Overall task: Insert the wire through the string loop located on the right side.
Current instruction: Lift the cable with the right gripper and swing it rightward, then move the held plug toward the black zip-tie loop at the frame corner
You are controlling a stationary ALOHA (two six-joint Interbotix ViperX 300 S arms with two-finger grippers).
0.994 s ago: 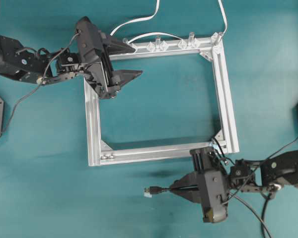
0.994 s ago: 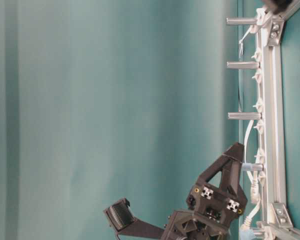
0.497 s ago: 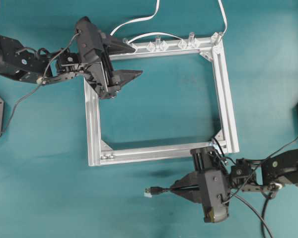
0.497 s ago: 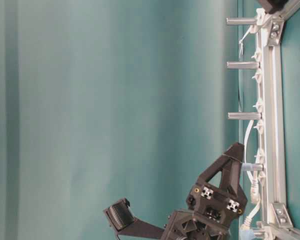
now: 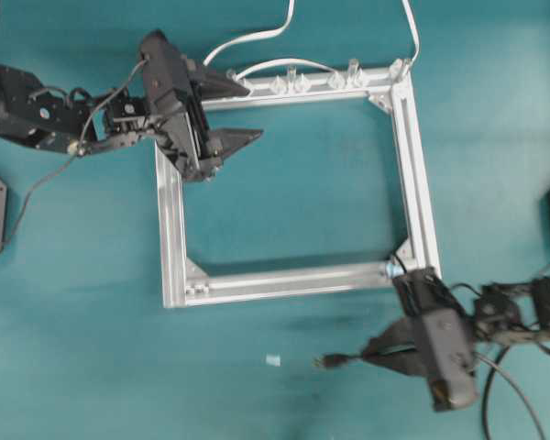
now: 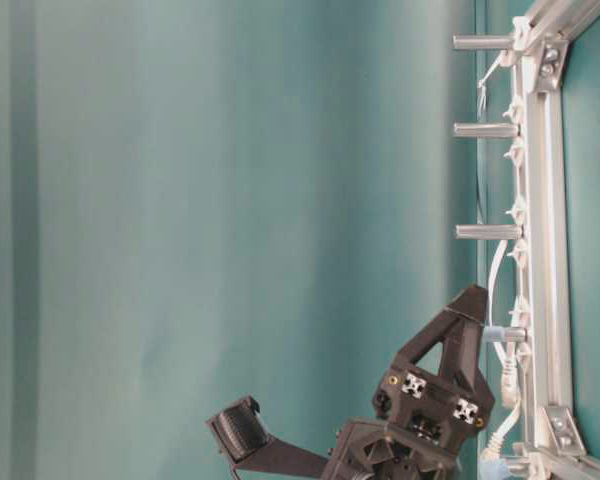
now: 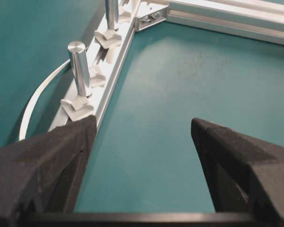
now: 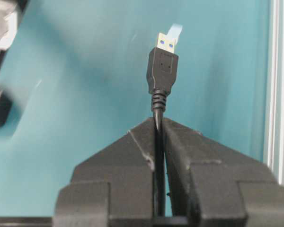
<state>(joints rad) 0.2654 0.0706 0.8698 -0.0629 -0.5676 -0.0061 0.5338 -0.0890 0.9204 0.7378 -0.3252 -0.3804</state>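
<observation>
The teal table (image 5: 302,183) carries a square frame of silver aluminium extrusion (image 5: 170,229), set near its far edge and centre. Along the frame's far rail stand short metal posts (image 7: 79,66) in clear plastic clips (image 7: 77,105), and white cables (image 5: 257,41) run from that rail off the table's far edge.

The left gripper (image 5: 225,115) hangs over the frame's far-left corner, its black fingers (image 7: 47,161) spread wide with only bare table between them.

The right gripper (image 5: 371,353) sits outside the frame's near-right corner, toward the table's near edge, blurred in the overhead view. Its fingers (image 8: 118,161) are pressed together, pinching the wire (image 8: 157,127) just behind the plug.

The wire is a thin black cable; its black USB plug (image 8: 163,71) with metal tip projects beyond the fingertips, over the table beside the frame's near rail.

A small pale scrap (image 5: 273,360) lies on the table near the plug.

The string loop cannot be made out with certainty in these views.
</observation>
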